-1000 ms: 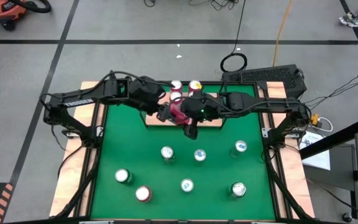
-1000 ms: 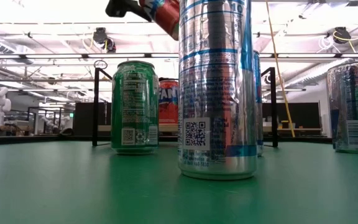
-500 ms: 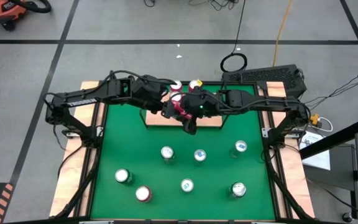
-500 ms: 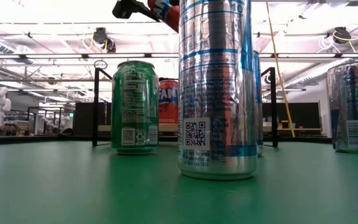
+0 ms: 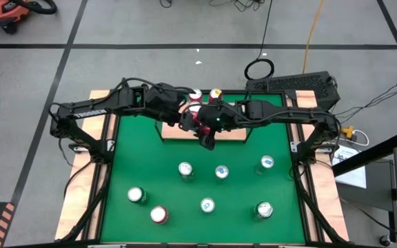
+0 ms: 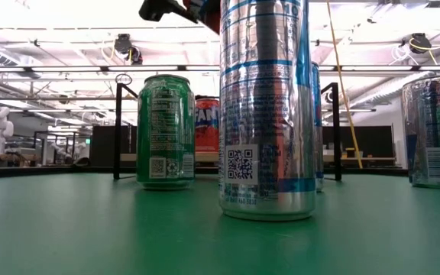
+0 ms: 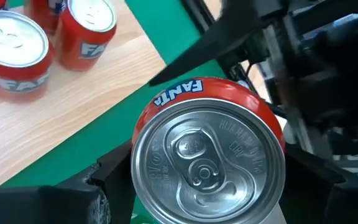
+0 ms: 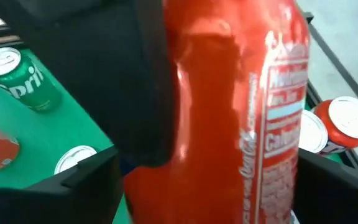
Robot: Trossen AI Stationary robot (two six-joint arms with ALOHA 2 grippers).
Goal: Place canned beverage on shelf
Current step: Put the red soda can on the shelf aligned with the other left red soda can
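A red Fanta can (image 5: 198, 118) is held in the air between both arms over the front of the shelf (image 5: 171, 132), a light-wood board with black rails. My left gripper (image 5: 188, 118) is shut on it and my right gripper (image 5: 207, 127) is open around it. In the left wrist view the can's silver top (image 7: 207, 158) faces the camera. In the right wrist view its red side (image 8: 229, 124) fills the picture. Three cans (image 5: 195, 96) (image 5: 216, 93) stand on their bases at the back of the shelf. In the low view only a gripper (image 6: 163, 9) and a bit of the red can show, at the top edge. My left gripper pinches the can's side wall just below the top rim (image 7: 140, 186) between its two fingers. The fingers lie along the can, whose top faces the wrist. The can is tilted and clear of the shelf. My right gripper, open, has the can's red body (image 8: 145, 186) between its two fingers, which lie across the can. One left finger (image 8: 135, 81) lies on the same wall in front of it. The can is clear of the board.
Several upright cans stand on the green mat (image 5: 136, 158) nearer the front, among them ones at centre (image 5: 185, 169) (image 5: 221, 171) and near the front right (image 5: 264, 209). A tall silver-blue can (image 6: 266, 107) and a green can (image 6: 166, 130) stand close to the low camera.
My left gripper has carried the red can a little to the right and upward. In the low view it has risen almost out of the top of the picture.
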